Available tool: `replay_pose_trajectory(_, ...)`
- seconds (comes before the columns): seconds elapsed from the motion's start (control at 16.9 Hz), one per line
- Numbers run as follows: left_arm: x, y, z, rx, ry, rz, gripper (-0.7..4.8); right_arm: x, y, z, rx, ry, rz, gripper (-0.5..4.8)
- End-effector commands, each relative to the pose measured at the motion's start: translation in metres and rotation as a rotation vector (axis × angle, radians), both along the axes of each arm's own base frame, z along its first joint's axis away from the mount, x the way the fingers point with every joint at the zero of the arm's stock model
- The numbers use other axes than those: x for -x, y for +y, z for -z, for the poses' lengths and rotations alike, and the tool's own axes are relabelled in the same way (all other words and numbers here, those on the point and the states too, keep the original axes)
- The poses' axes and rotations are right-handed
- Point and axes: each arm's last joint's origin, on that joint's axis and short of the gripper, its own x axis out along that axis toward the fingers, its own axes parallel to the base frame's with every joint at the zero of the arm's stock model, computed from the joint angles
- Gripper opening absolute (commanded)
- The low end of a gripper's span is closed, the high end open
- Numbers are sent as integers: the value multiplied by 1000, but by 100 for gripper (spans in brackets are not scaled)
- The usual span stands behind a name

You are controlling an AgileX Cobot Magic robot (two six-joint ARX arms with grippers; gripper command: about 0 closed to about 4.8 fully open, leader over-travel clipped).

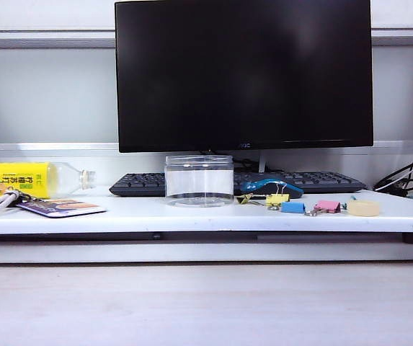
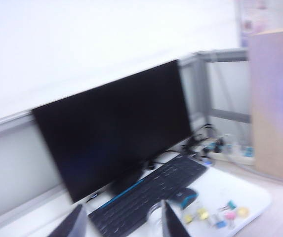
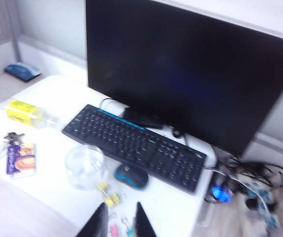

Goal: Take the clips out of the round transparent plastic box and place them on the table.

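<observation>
The round transparent plastic box (image 1: 199,180) stands upright on the white table (image 1: 120,215), in front of the keyboard, and I see nothing inside it. Pale-yellow clips (image 1: 277,199) lie on the table just to its right, by the mouse. In the right wrist view the box (image 3: 84,167) and the yellow clips (image 3: 109,195) lie beyond my right gripper (image 3: 120,224), which is open, empty and well above the table. My left gripper (image 2: 124,224) is also high, partly open and empty; the view is blurred, with the box (image 2: 156,217) and clips (image 2: 200,215) below. Neither arm shows in the exterior view.
A blue clip (image 1: 292,207), a pink clip (image 1: 327,206) and a tape roll (image 1: 363,207) lie right of the yellow clips. A mouse (image 1: 271,187), keyboard (image 1: 141,184) and monitor (image 1: 242,72) stand behind. At the left are a yellow-labelled bottle (image 1: 29,179), a card (image 1: 60,207) and keys (image 1: 8,196).
</observation>
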Motion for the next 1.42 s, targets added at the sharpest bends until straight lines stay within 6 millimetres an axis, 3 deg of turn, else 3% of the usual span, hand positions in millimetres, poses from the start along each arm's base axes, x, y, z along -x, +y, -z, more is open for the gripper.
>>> replay_pose_trajectory(0.06, 19, 8, 21, 0, -11, -51, 206, 34, -16, 21, -43, -64, 8, 76)
replay_pose_trajectory(0.24, 41, 15, 50, 23, -40, -41, 206, 67, -32, 58, -133, -152, 13, 77)
replay_pose_trajectory(0.41, 52, 20, 75, 55, -41, -32, 206, 80, -38, 93, -187, -201, 0, 76)
replay_pose_trajectory(0.53, 52, 19, 90, 76, -16, -28, 206, 79, -38, 119, -197, -220, -4, 76)
replay_pose_trajectory(0.83, 22, 9, 114, 92, 124, -25, 206, 54, -24, 167, -283, -225, -74, 76)
replay_pose_trajectory(1.12, -17, -4, 132, 118, 166, -25, 206, 13, -2, 206, -303, -151, -107, 76)
replay_pose_trajectory(1.42, -58, -11, 169, 172, 304, -281, 206, -11, 9, 241, -262, -58, -85, 76)
